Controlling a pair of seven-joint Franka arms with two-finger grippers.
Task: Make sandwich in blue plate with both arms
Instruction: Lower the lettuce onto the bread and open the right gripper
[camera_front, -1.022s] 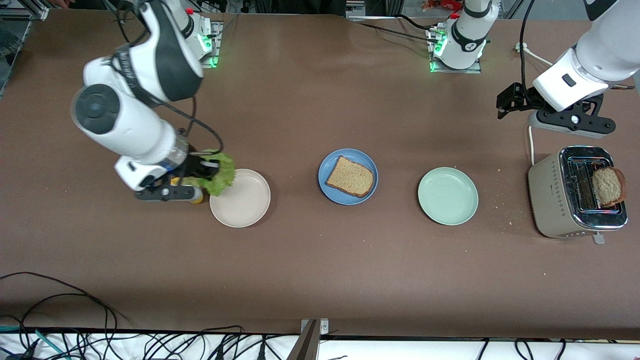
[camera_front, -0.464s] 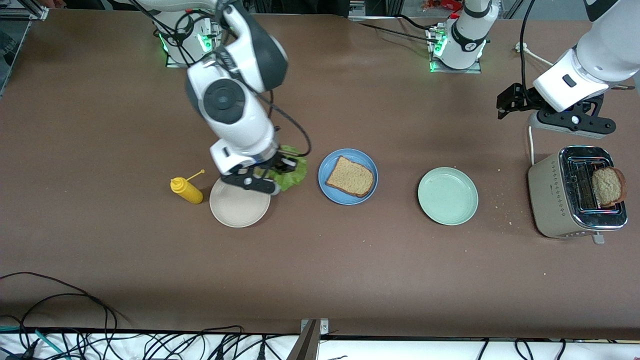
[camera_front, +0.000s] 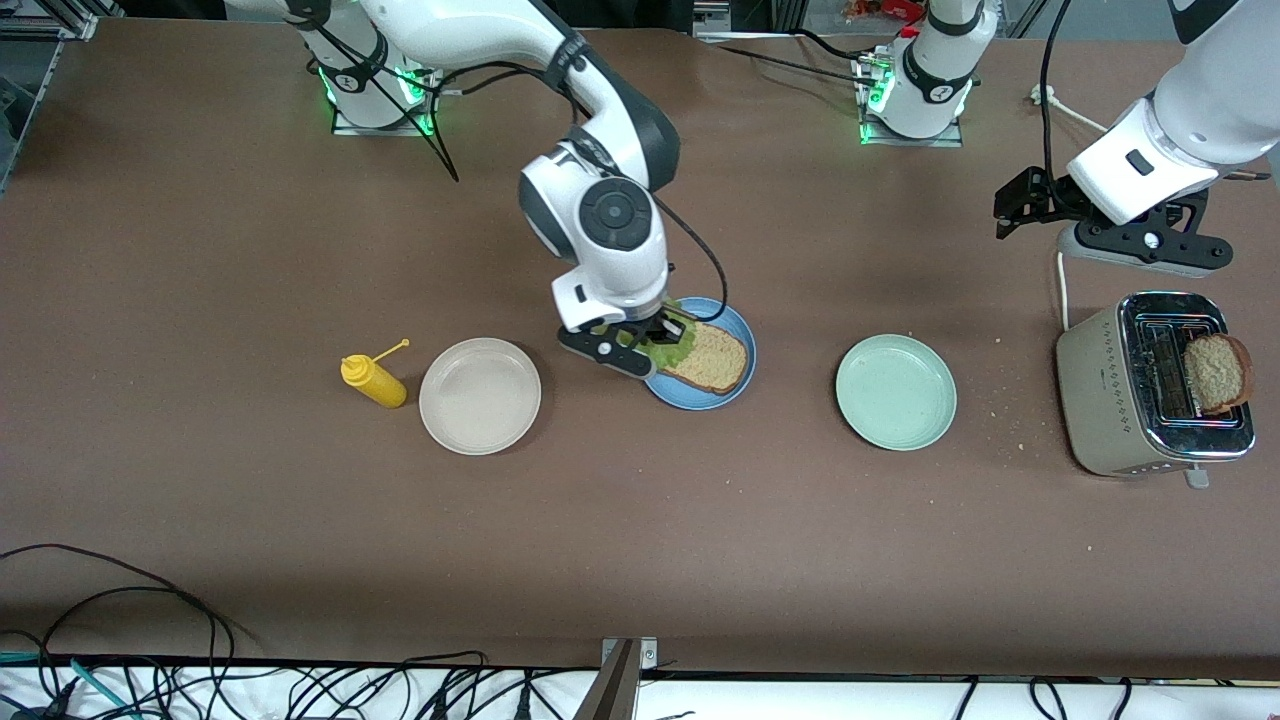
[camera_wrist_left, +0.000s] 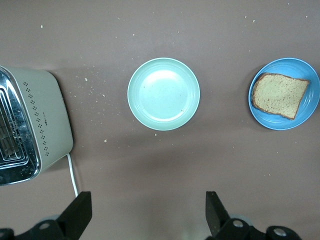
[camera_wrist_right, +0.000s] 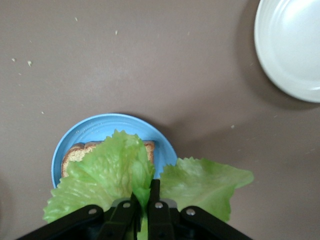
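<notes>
The blue plate (camera_front: 738, 327) lies mid-table with one brown-crusted bread slice (camera_front: 714, 359) on it. My right gripper (camera_front: 655, 336) hangs over the plate's edge toward the right arm's end, shut on a ruffled green lettuce leaf (camera_front: 673, 347). In the right wrist view the lettuce (camera_wrist_right: 107, 170) spreads from the shut gripper (camera_wrist_right: 143, 194) over the bread (camera_wrist_right: 74, 153) and the blue plate (camera_wrist_right: 97, 127). A second bread slice (camera_front: 1217, 372) stands in the toaster (camera_front: 1100, 400). My left gripper (camera_front: 1012, 205) waits open and empty above the table by the toaster; its wrist view shows the gripper (camera_wrist_left: 148, 210) and the blue plate (camera_wrist_left: 306, 114).
A pale mint-green plate (camera_front: 896, 392) lies between the blue plate and the toaster. A beige-white plate (camera_front: 480, 396) and a yellow squeeze bottle (camera_front: 373, 381) sit toward the right arm's end. Crumbs dot the table near the toaster.
My right arm has carried the lettuce from beside the beige-white plate across to the blue plate. The left arm has not moved.
</notes>
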